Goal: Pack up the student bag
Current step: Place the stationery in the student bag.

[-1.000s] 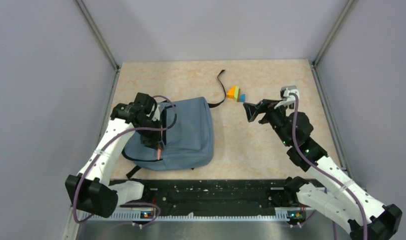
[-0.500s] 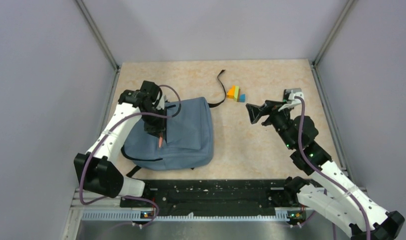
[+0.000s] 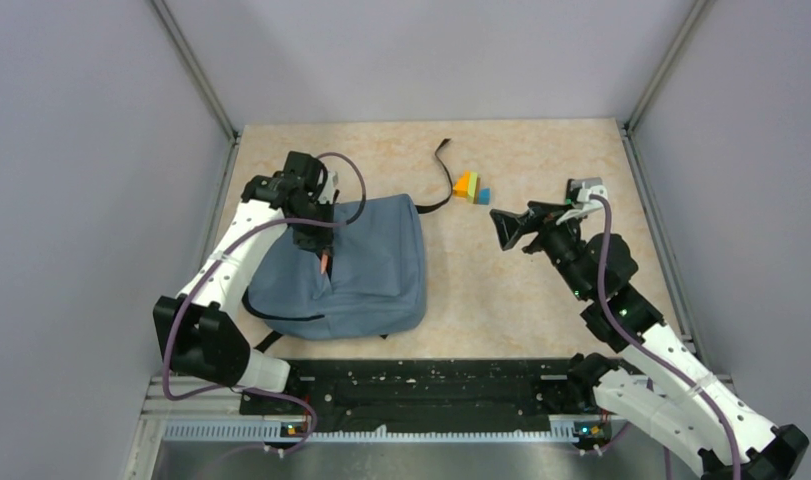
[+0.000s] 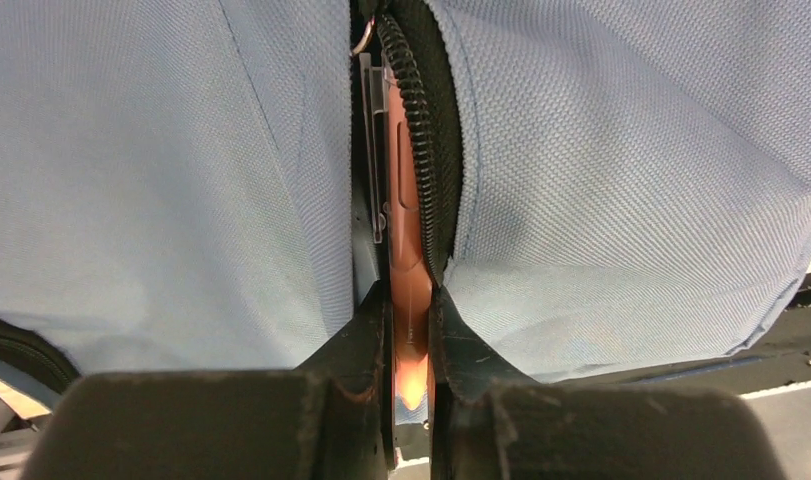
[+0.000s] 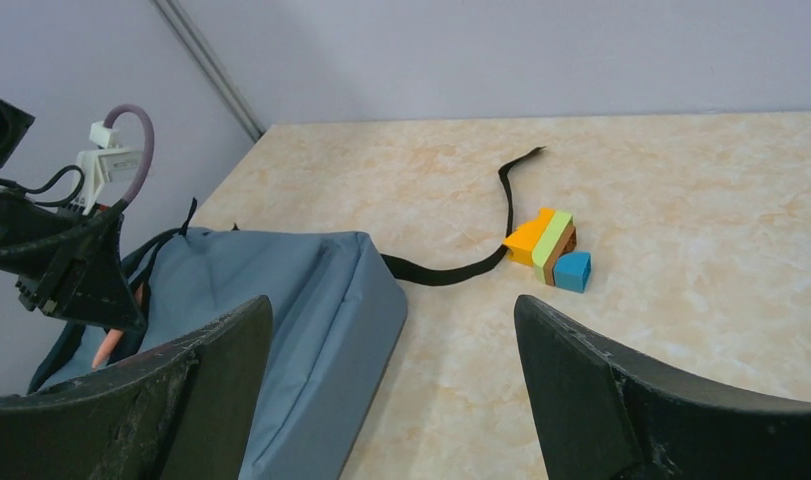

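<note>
Over the open zip of the student bag (image 3: 376,275) on the bench (image 3: 481,295), the left tool (image 4: 409,335) clamps an orange pen (image 4: 408,240), while the right tool (image 5: 389,340) hangs spread apart.

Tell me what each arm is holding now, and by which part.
The left gripper pinches a slim orange stick by its near end, its far end tucked inside the bag. The right gripper is open, holding nothing.

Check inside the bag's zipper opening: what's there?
A slim orange item, pinched by the left gripper, sits partway in the student bag's slot. Fabric hides everything deeper.
</note>
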